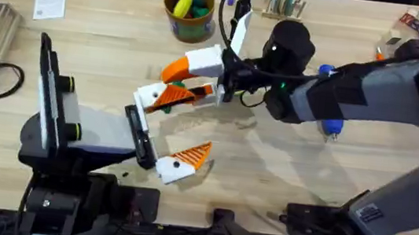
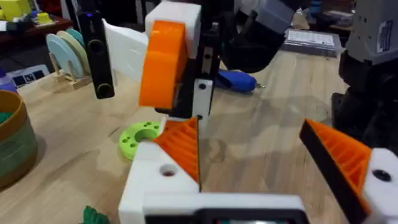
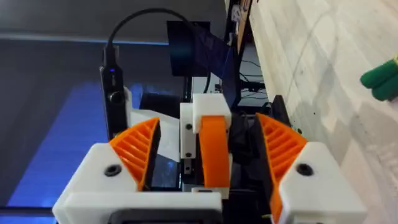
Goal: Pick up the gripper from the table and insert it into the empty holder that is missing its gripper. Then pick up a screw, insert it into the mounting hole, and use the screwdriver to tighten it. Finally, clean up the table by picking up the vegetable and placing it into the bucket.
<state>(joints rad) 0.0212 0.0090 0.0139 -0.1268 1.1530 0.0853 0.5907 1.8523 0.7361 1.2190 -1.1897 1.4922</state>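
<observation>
Nearest you, the left hand (image 1: 177,141) rests open above the desk (image 1: 106,50), pads apart and empty, presumably waiting clear. Beyond it, your right hand (image 1: 190,76) reaches across, spread either side of the third arm's mount; whether it grips is unclear. The gripper (image 3: 214,149) sits on the holder (image 3: 205,112). Farthest, the bucket (image 1: 190,11) already contains toy vegetables.

Table centre crowded: right gripper (image 1: 180,86) and left gripper (image 1: 173,125) sit close together there, right arm (image 1: 371,88) spanning from right edge; screwdriver (image 1: 327,125) partly under that arm; bucket (image 1: 190,11) beyond grippers, top unobstructed; green disc (image 2: 142,137) just behind left gripper; open wood (image 1: 108,35) far left and near-right of centre (image 1: 282,173).
</observation>
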